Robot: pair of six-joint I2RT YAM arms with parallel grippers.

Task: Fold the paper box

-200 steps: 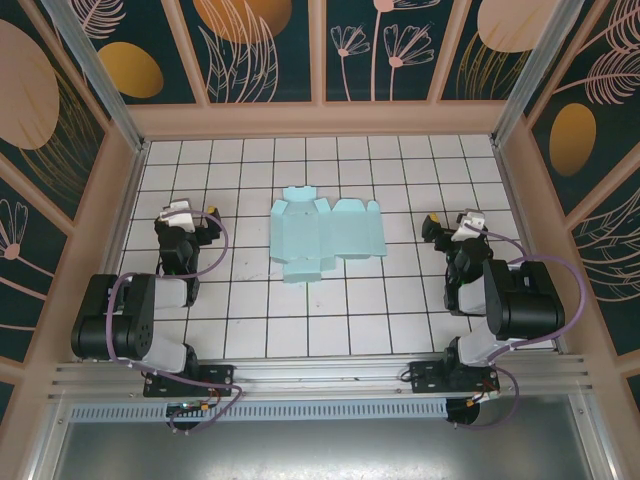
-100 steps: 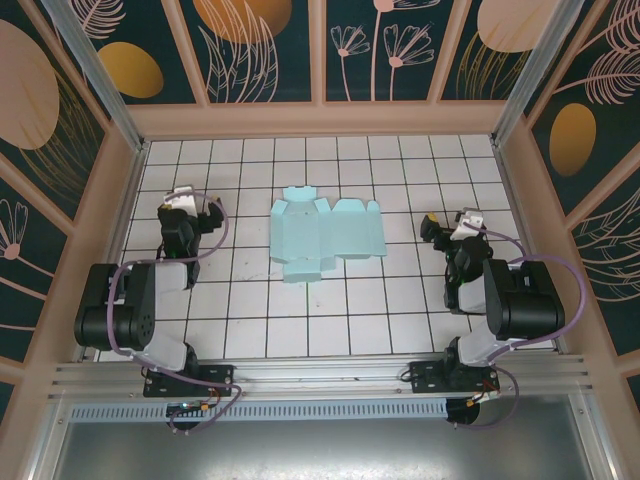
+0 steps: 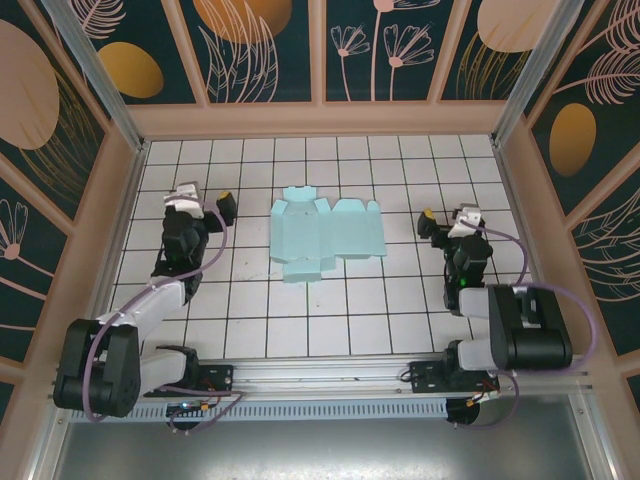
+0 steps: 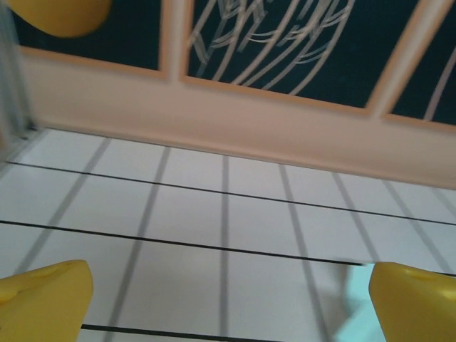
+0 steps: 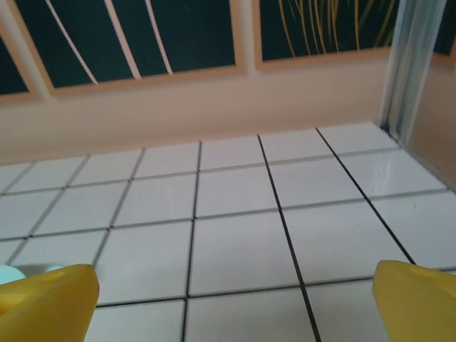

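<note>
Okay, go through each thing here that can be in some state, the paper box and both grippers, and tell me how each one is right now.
paper box, unfolded, lying flat on the table, not touched by either gripper
left gripper, open, empty, to the left of the paper box
right gripper, open, empty, to the right of the paper box

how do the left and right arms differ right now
Both arms are bent in much the same way; the left arm is held somewhat higher. The paper box lies right of the left gripper, left of the right gripper. Both grippers are open and empty.
</note>
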